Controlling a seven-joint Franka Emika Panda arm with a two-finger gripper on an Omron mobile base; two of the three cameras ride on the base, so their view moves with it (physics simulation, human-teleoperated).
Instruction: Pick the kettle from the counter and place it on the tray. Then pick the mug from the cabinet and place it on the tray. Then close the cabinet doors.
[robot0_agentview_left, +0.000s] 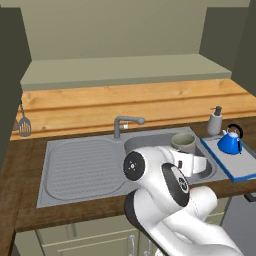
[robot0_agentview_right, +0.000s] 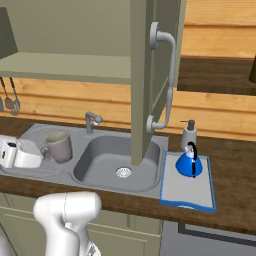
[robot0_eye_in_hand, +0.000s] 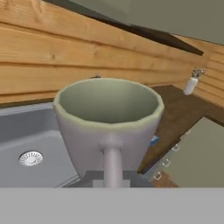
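Observation:
The grey mug (robot0_agentview_left: 184, 143) (robot0_agentview_right: 59, 146) (robot0_eye_in_hand: 109, 118) hangs upright over the steel sink, with its loop handle (robot0_eye_in_hand: 112, 164) turned toward the hand. My gripper (robot0_agentview_left: 191, 159) (robot0_agentview_right: 44, 150) (robot0_eye_in_hand: 112, 180) is shut on that handle. The blue kettle (robot0_agentview_left: 230, 142) (robot0_agentview_right: 190, 163) stands on the blue-rimmed tray (robot0_agentview_left: 239, 169) (robot0_agentview_right: 187, 190), which lies on the dark counter (robot0_agentview_right: 235, 170) right of the sink. The cabinet stands open, showing its pale shelf (robot0_agentview_left: 125, 70) (robot0_agentview_right: 65, 65). One open door (robot0_agentview_right: 147, 75) with a silver bar handle (robot0_agentview_right: 169, 75) hangs over the basin.
A grey soap pump bottle (robot0_agentview_left: 215, 121) (robot0_agentview_right: 188, 134) (robot0_eye_in_hand: 190, 84) stands behind the tray. The faucet (robot0_agentview_left: 122, 125) (robot0_agentview_right: 91, 120) rises behind the sink basin (robot0_agentview_right: 107, 155), whose drain (robot0_eye_in_hand: 30, 158) shows below the mug. Utensils (robot0_agentview_left: 24, 125) hang on the wooden wall at left.

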